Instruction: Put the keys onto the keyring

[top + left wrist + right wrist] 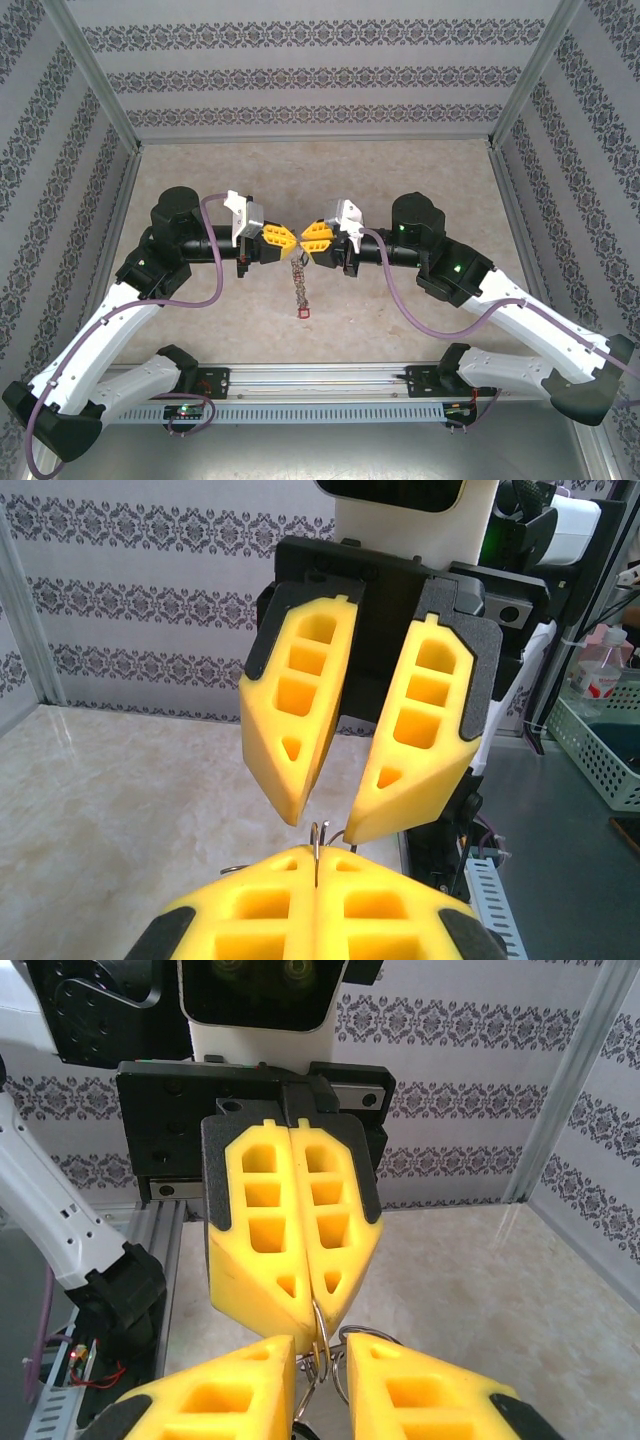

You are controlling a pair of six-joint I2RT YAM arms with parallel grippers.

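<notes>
Keyring [322,1332]: thin wire hoop, pinched in closed left gripper [311,1343].
Right gripper [328,826]: yellow fingers [420,1400] held apart around hoop.
Tabletop [330,180]: glossy beige marble.

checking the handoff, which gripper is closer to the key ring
Left. The left gripper is shut on the key ring, pinching its wire. The right gripper is open and faces it, its fingertips either side of the wire, not clamping it.

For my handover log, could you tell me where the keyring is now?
In the top view the keyring hangs centre-frame, its wire pinched by the shut left gripper, the open right gripper facing it, a red tag at its lower end.
</notes>
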